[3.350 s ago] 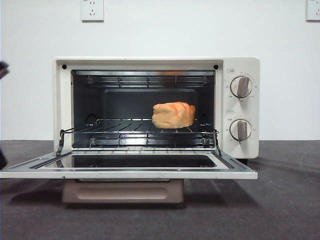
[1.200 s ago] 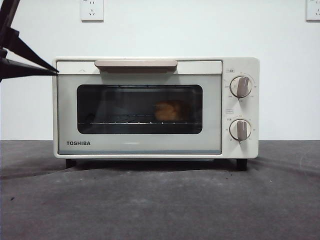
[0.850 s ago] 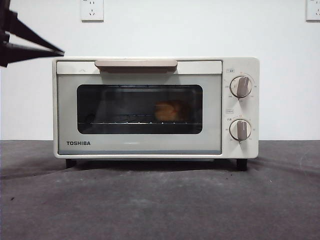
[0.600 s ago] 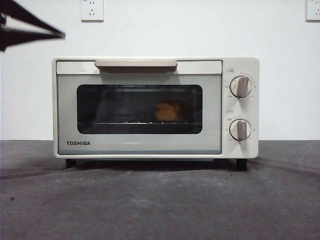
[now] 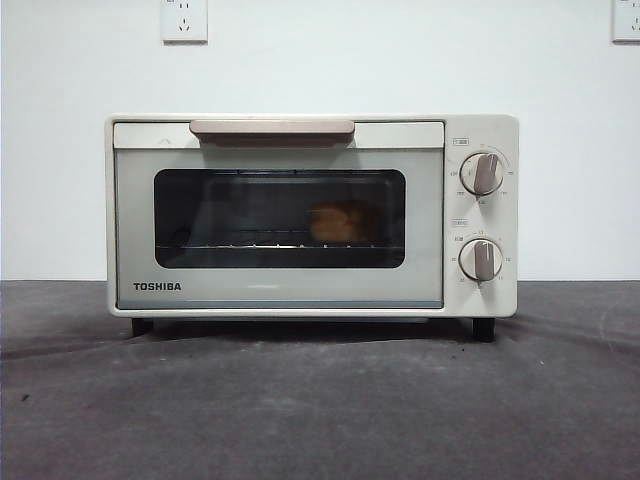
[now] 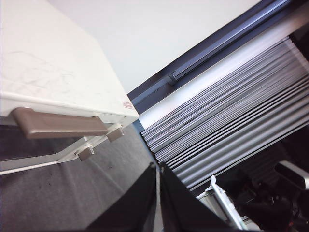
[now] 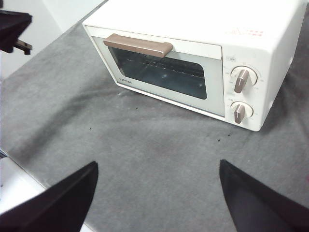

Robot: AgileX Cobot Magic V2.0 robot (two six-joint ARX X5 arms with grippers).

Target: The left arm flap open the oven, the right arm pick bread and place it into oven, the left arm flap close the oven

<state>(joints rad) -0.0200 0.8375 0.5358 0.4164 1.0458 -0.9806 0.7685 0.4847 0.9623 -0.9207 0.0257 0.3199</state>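
The cream-white oven (image 5: 280,290) stands in the middle of the table with its glass door shut and the beige handle (image 5: 271,129) up. Behind the dark window the golden bread (image 5: 337,222) rests on the wire rack, right of centre. No arm shows in the front view. My left gripper (image 6: 158,169) is shut on nothing and hangs off the oven's (image 6: 53,77) upper left corner, near the handle (image 6: 58,124). My right gripper (image 7: 158,164) is open and empty, held back above the cloth in front of the oven (image 7: 193,43). The left arm (image 7: 12,26) shows as a black shape beside the oven.
Two beige knobs (image 5: 482,173) sit on the oven's right panel. Dark grey cloth (image 5: 320,400) covers the table, whose near-left edge (image 7: 14,183) appears in the right wrist view. Wall sockets (image 5: 184,20) are on the white wall; slatted blinds (image 6: 231,125) lie beyond the left gripper.
The oven door, lying open 2.7 s ago, is now shut. The black gripper at the oven's upper left corner rose and has left the front view.
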